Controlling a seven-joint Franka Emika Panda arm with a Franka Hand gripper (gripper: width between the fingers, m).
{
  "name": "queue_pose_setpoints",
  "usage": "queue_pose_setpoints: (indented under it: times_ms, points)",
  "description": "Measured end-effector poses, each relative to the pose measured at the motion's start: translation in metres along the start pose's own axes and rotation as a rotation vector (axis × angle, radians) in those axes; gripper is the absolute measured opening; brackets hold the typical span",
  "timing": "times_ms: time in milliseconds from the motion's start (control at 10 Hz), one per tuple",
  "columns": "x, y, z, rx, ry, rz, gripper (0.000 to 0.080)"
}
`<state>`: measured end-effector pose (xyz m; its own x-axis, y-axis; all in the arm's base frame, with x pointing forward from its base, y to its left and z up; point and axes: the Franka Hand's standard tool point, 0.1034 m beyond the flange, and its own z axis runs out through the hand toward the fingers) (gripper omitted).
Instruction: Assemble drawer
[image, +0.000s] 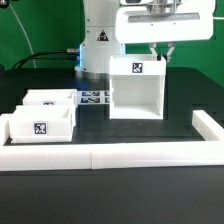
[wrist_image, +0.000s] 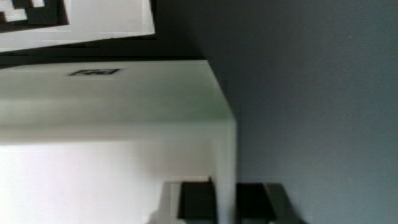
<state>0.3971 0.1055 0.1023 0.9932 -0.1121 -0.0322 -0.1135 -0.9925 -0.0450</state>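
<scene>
Jaws straddle a side wall of the box housing (image: 135, 90), upright on the counter (image: 185, 195) beyond the border wall (image: 120, 157); whether clenched I cannot tell, and a slipping thin-edge pinch could topple it.

White hollow housing (image: 136, 88) stands upright, two open-top trays (image: 40, 128) close together.

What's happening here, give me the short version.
The arm's hand is at the top of the large box housing. Its fingers straddle the housing's wall on the exterior view's right, but it's unclear whether they are clamped. The front tray and the rear tray sit untouched to the exterior view's left, neither in the housing yet.
</scene>
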Motion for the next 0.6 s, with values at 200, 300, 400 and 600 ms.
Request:
queue_pose_setpoints:
  times_ms: [200, 300, 400, 600]
  points:
    - [0.012, 0.004, 0.0, 0.005, -0.002, -0.039, 0.0037]
    - [0.019, 0.004, -0.001, 0.008, 0.003, -0.034, 0.0037]
    - [0.029, 0.003, -0.001, 0.012, 0.009, -0.029, 0.0037]
    - [0.058, -0.002, -0.002, 0.027, 0.031, -0.018, 0.0037]
